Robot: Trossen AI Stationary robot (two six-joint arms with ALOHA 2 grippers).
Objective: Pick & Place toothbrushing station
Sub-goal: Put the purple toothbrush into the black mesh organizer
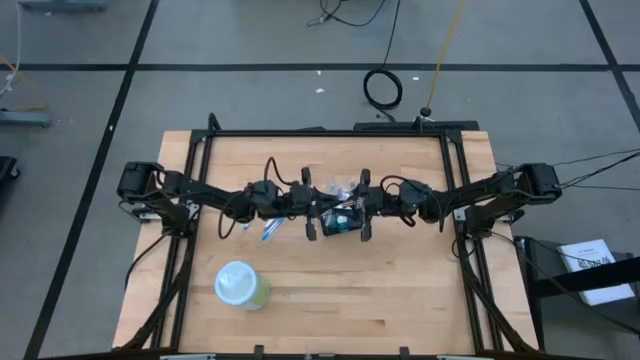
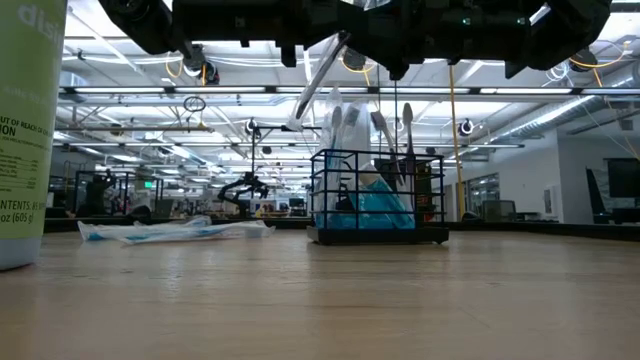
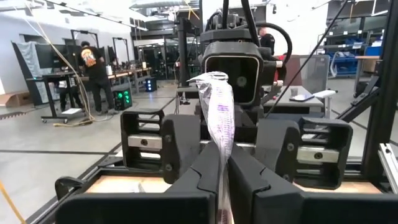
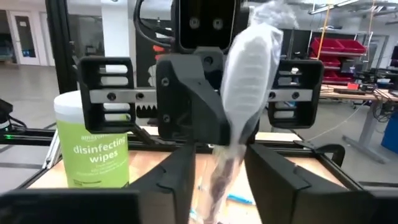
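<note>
Pincers meet over the middle of your bench (image 1: 400, 300), both above the toothbrushing station (image 2: 378, 205), which stands upright on the wood midway between the side edges, nearer the far edge, with brushes and blue packets standing in it. Your left pincer (image 3: 224, 168) is clenched on a clear-wrapped toothbrush (image 3: 219, 118), which rises steeply between its fingers. Your right pincer (image 4: 219, 171) faces it, fingers on either side of the same wrapped brush; you cannot tell whether they press it yet. A second wrapped packet (image 2: 170, 231) lies flat just left of the station. A wipes canister (image 1: 241, 285) stands near the front-left corner.
</note>
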